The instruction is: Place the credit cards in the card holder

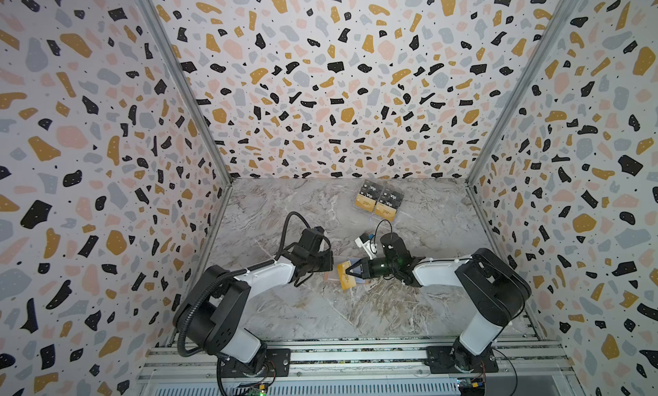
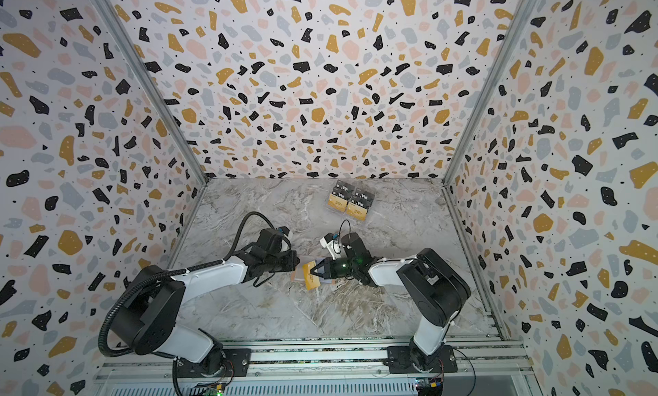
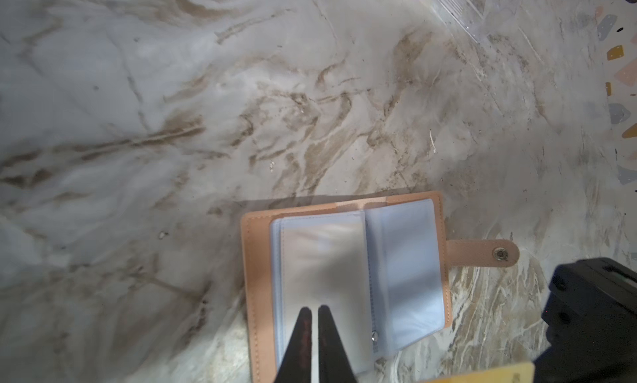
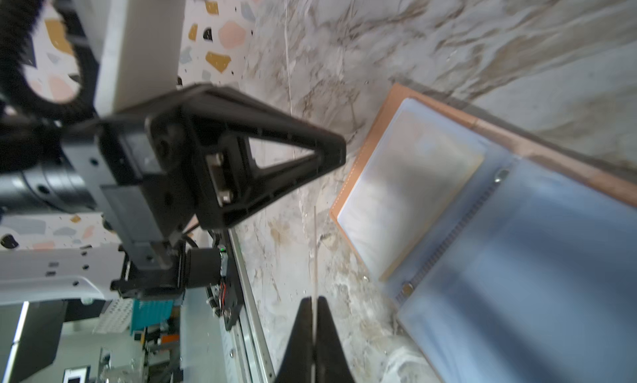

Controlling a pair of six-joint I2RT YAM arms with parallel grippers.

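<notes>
right gripper (image 4: 313,302) pinched gold credit card (image 1: 346,276) edge-on | left gripper (image 3: 314,310) closed, seemingly empty | card holder (image 3: 258,278) lay open between them | judged best: level card with sleeve (image 3: 320,260) mouth, slide slowly

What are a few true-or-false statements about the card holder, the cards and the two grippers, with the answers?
1. The card holder lies open on the table. True.
2. The right gripper holds a black card. False: it pinches a gold card.
3. The snap strap is fastened. False: it lies loose, sticking out sideways.
4. More credit cards lie at the table's far end. True.
5. The left gripper is wide open. False: it is shut.
</notes>
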